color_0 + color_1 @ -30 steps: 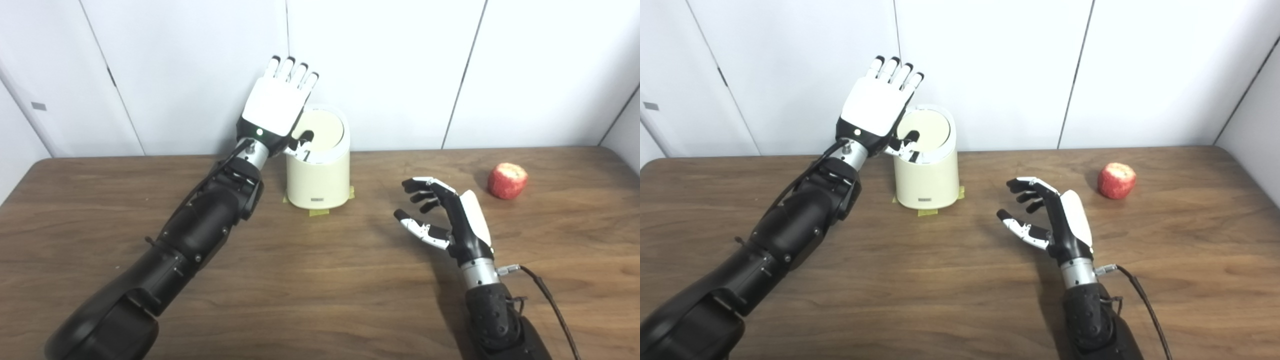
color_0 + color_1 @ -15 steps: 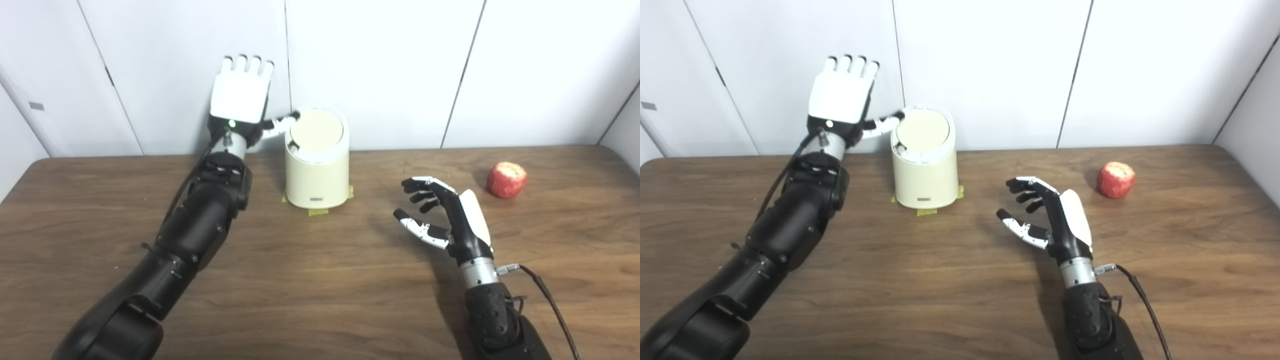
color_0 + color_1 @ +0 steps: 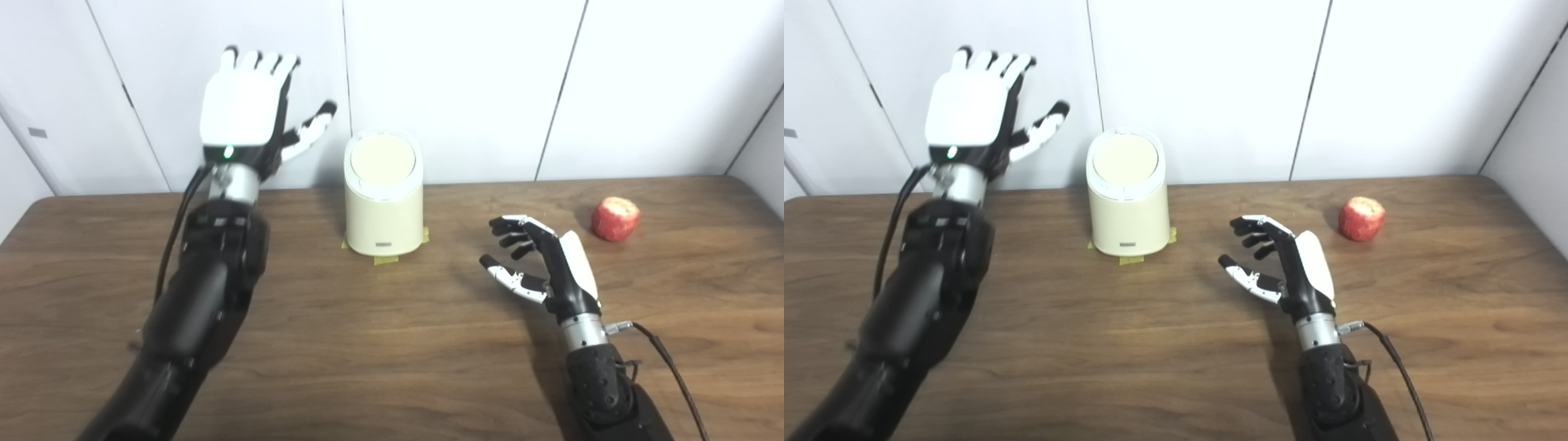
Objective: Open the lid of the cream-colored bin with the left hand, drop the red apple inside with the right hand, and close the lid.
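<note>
Cream-coloured cylindrical plastic bin (image 3: 383, 211) stands at the far middle of the dark wood-grain surface (image 3: 367, 343), close to the white panelled wall, on bits of yellow tape (image 3: 386, 259). Its round tilting lid (image 3: 383, 160) lies flush in the rim: closed. No gap visible from either eye view.

Left hand (image 3: 245, 116) is raised, palm away from the camera, to the left of the bin and above its top. Fingers spread, thumb pointing toward the bin, nothing held. It touches neither bin nor lid; clear air between thumb tip and rim.

Right hand (image 3: 1281, 260) hovers low over the surface, right of the bin, fingers curled loosely and apart, empty. Red apple (image 3: 1361, 218), with a pale patch on top, sits on the surface further right and a little farther back, well apart from this hand.

Judgement: step in hand is the first one, opening the lid. Apple not yet picked up, lid not yet open, so the task is near its start.

Next move calls for: left hand to travel right and down onto the lid and press one edge so it tips. The lid likely pivots, so an off-centre push should work better than a central one. Right hand then needs to reach right for the apple.
</note>
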You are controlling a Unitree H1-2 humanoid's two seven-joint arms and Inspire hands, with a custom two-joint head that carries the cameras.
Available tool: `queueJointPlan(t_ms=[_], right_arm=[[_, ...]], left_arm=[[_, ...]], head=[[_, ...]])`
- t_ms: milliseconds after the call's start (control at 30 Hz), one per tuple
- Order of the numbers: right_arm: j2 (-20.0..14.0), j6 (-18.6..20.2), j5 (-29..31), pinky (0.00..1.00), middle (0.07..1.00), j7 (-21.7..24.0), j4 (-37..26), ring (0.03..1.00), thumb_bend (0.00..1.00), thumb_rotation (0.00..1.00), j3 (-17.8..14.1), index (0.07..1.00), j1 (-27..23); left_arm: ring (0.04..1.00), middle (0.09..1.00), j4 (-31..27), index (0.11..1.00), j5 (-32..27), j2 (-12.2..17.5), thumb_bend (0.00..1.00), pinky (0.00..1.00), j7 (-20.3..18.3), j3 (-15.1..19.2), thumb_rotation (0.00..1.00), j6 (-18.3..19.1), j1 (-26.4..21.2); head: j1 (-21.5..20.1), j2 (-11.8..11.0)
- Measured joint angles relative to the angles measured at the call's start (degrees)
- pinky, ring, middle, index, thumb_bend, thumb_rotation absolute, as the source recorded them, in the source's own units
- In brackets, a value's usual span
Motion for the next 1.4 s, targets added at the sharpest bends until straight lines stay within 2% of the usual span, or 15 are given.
queueJointPlan(t_ms=[100,133,167,200,233,333,400,667,800,933,1067,1167,1333,1400], right_arm=[[-0.03,0.01,-0.02,0.49,0.672,0.00,-0.03,0.620,0.29,0.29,0.03,0.668,0.02],[-0.04,0.01,-0.03,0.49,0.673,0.00,-0.03,0.622,0.29,0.30,0.04,0.668,0.02],[-0.03,0.01,-0.03,0.48,0.670,0.00,-0.04,0.614,0.30,0.31,0.04,0.667,0.02],[-0.03,0.01,-0.02,0.48,0.668,0.00,-0.04,0.611,0.30,0.32,0.03,0.667,0.01],[-0.02,0.01,-0.02,0.48,0.668,0.00,-0.05,0.609,0.30,0.32,0.03,0.666,0.02],[-0.02,0.00,0.03,0.48,0.665,0.00,-0.04,0.605,0.29,0.29,0.04,0.666,0.02],[-0.02,0.00,0.00,0.48,0.665,0.00,0.01,0.605,0.29,0.28,0.07,0.666,-0.03],[0.00,0.02,-0.10,0.50,0.672,0.00,-0.11,0.626,0.29,0.29,0.11,0.668,-0.02],[0.02,0.05,-0.16,0.49,0.670,0.00,-0.15,0.618,0.29,0.29,0.11,0.668,-0.01],[0.04,0.03,-0.33,0.48,0.666,0.00,-0.23,0.612,0.29,0.27,0.13,0.663,0.02],[0.07,0.04,-0.43,0.50,0.671,-0.16,-0.24,0.626,0.29,0.33,0.13,0.664,0.02],[0.07,0.08,-0.60,0.50,0.674,-0.16,-0.35,0.625,0.29,0.33,0.15,0.665,0.07],[0.10,0.08,-0.72,0.48,0.666,-0.19,-0.36,0.613,0.30,0.30,0.14,0.665,0.07],[0.10,0.07,-0.71,0.49,0.668,-0.19,-0.36,0.618,0.30,0.33,0.14,0.664,0.07]], left_arm=[[0.917,0.894,0.80,0.881,-0.64,0.10,0.48,1.00,0.02,0.13,0.87,-0.62,1.37],[0.917,0.897,1.12,0.886,-0.65,0.16,0.53,1.00,0.05,0.16,0.88,-0.82,1.29],[0.927,0.906,1.47,0.898,-0.63,0.23,0.65,1.00,0.10,0.18,0.88,-0.95,1.05],[0.930,0.909,2.10,0.902,-0.60,0.27,0.69,1.00,0.12,0.17,0.88,-1.05,0.69],[0.947,0.922,2.64,0.915,-0.50,0.28,0.79,1.00,0.10,0.13,0.86,-1.07,0.34],[0.990,0.958,4.16,0.946,0.55,0.18,0.96,1.00,-0.14,-0.29,0.82,-0.71,-0.77],[0.998,0.971,5.76,0.953,1.38,-0.01,0.99,1.00,-0.42,-0.64,0.80,-0.38,-1.58],[1.000,0.999,13.27,0.976,2.19,-2.03,0.96,1.00,-0.15,-2.10,0.81,0.40,-5.97],[1.000,1.000,14.66,0.998,2.59,-2.68,0.94,1.00,-0.61,-3.24,0.87,1.55,-8.19],[1.000,1.000,17.06,0.979,2.51,-3.65,0.91,1.00,-1.03,-4.01,0.91,1.64,-10.25],[1.000,1.000,20.04,0.969,2.45,-4.70,0.89,1.00,-0.95,-4.79,0.95,1.67,-11.63],[1.000,1.000,22.47,0.968,2.38,-5.60,0.87,1.00,-0.56,-5.22,1.00,1.76,-12.52],[1.000,0.995,25.23,0.958,2.36,-6.40,0.87,1.00,0.21,-6.02,0.98,2.10,-13.99],[1.000,0.994,26.75,0.955,2.36,-6.63,0.87,1.00,0.63,-6.37,0.97,2.23,-14.82]], head=[[0.00,-0.09],[-0.09,0.00],[-0.09,0.00],[-0.09,0.00],[-0.09,0.09],[-0.18,0.00],[-0.18,0.00],[-0.35,0.00],[-0.35,0.09],[-0.53,0.17],[-0.88,0.26],[-0.88,0.35],[-1.14,0.44],[-1.23,0.44]])
